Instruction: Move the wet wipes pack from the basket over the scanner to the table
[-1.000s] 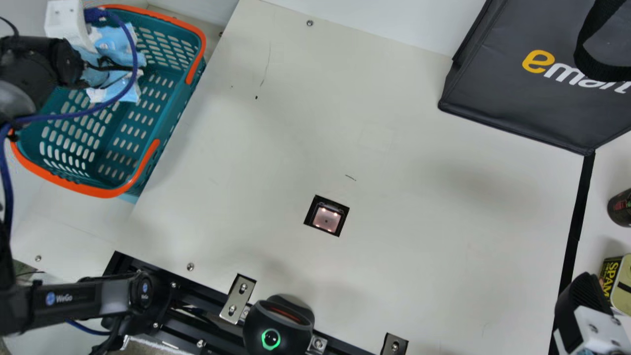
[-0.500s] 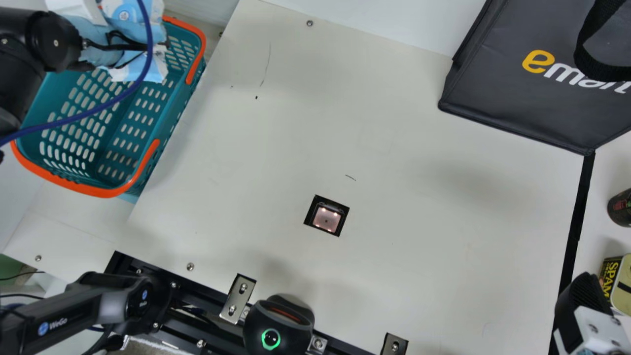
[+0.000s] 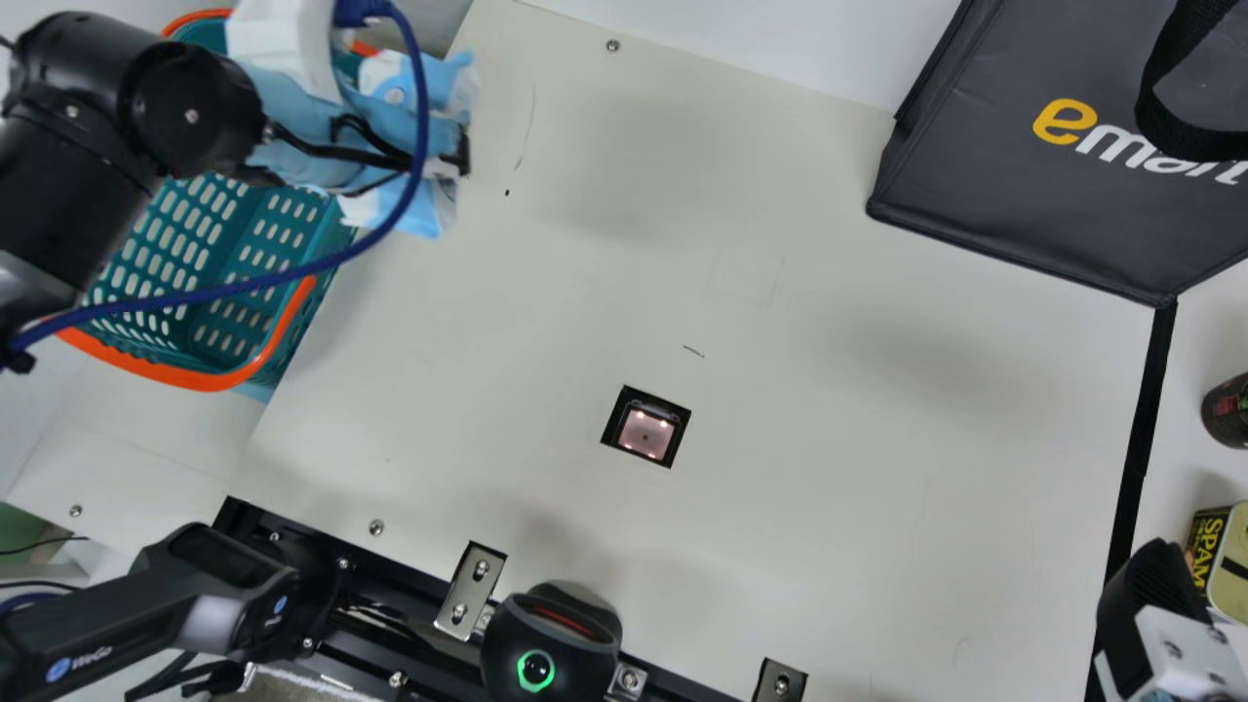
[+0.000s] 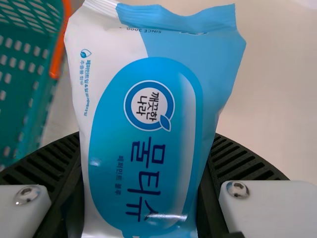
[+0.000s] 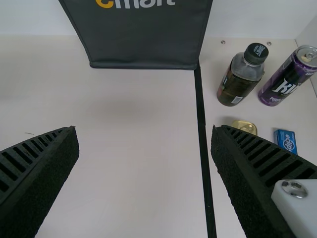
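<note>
I judge this the carry: my left end effector (image 4: pixel 147 141) clamps the wet wipes pack (image 4: pixel 114 79); my right end effector (image 5: pixel 144 130) stands spread. Next, I should cross the scanner (image 3: pixel 645 435).

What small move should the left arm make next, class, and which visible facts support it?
Probably carry the wipes pack toward the scanner: the left fingers hold it on both sides, and in the main view it juts past the basket, short of the scanner.

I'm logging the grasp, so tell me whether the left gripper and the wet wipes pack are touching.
Touching. In the left wrist view, the left gripper has the wet wipes pack between its fingers, one against each side.
</note>
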Controlling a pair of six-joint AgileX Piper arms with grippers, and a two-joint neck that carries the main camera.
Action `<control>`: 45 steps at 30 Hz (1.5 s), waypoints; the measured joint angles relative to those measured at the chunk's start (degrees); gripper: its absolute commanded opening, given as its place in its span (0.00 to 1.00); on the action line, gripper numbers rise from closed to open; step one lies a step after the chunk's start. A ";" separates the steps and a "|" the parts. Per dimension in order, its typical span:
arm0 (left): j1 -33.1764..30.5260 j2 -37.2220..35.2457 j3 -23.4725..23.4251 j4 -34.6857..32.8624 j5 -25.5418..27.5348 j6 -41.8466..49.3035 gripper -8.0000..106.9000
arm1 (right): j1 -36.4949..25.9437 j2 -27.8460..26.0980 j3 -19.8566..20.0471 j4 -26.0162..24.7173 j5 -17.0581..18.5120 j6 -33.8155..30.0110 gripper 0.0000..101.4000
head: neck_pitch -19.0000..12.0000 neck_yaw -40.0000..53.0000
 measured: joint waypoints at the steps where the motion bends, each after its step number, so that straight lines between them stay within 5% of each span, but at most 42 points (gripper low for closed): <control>1: -1.18 0.00 0.00 -0.10 0.43 -0.77 0.00 | 0.00 0.00 0.00 0.00 0.00 0.00 0.94 | 0.00 0.00; 26: -35.46 9.58 -0.67 3.23 0.21 -25.85 0.00 | 0.00 0.00 0.00 0.00 0.00 0.00 0.94 | -0.09 0.00; 45: -43.90 19.49 4.71 8.05 -6.35 -38.37 0.00 | 0.00 0.00 0.00 0.00 -0.05 0.00 0.94 | 0.00 0.00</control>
